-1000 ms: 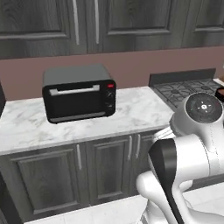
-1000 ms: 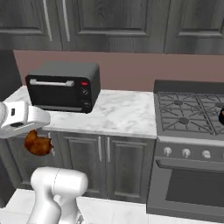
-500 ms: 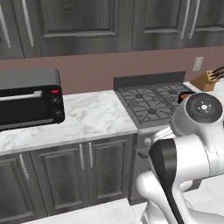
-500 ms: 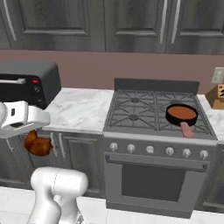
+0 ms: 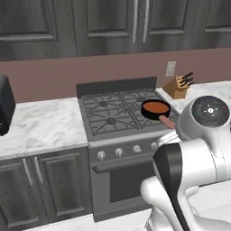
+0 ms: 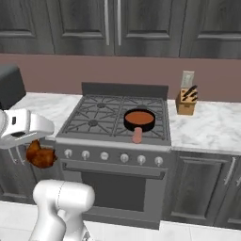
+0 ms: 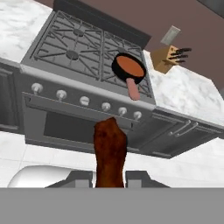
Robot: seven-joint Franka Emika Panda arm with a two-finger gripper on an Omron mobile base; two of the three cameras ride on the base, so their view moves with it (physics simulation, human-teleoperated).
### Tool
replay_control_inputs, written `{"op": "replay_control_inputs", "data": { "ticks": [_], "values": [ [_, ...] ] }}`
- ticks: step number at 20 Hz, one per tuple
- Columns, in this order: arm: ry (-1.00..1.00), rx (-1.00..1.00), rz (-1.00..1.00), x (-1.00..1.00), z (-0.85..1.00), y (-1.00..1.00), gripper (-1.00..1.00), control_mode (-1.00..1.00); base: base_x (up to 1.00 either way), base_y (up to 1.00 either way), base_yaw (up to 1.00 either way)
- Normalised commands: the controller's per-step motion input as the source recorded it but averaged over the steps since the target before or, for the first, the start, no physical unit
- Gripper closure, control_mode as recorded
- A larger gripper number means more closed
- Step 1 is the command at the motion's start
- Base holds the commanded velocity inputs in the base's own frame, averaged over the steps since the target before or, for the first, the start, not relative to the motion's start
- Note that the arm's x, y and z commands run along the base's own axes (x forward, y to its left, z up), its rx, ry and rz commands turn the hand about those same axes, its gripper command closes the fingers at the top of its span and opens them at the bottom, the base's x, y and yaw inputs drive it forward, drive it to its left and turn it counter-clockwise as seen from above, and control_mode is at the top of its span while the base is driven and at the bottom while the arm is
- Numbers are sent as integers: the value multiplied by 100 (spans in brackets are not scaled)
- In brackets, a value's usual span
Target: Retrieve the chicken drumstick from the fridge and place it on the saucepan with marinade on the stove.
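Observation:
The reddish-brown chicken drumstick (image 6: 41, 156) (image 7: 109, 151) hangs left of the stove (image 6: 99, 117) (image 5: 113, 115) (image 7: 72, 48) in the right base view, about level with its knob row. My gripper (image 6: 34, 147) (image 7: 109, 177) is shut on the drumstick, which rises between the finger tips in the hand view. The small black saucepan with marinade (image 5: 155, 108) (image 6: 139, 118) (image 7: 128, 66) sits on the front right burner, its pale handle pointing toward the stove's front edge. The fridge is out of view.
A wooden knife block (image 5: 179, 85) (image 6: 187, 101) (image 7: 168, 59) stands on the marble counter right of the stove. A black toaster oven (image 5: 4, 110) (image 6: 9, 84) sits on the counter at the left. Dark cabinets run above and below.
The base has driven to the right, so the whole scene slid left: the toaster oven went to the left edge and the stove came to the centre. The drumstick stays in the shut gripper.

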Motion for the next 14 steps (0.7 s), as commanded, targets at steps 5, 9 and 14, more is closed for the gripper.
{"op": "replay_control_inputs", "data": {
  "ticks": [5,9,14],
  "values": [
    [0,0,0,0,0,0,100,100,32,-97,1],
    [0,0,0,0,0,0,100,100,45,-63,13],
    [0,0,0,0,0,0,100,100,51,-23,9]
  ]
}}
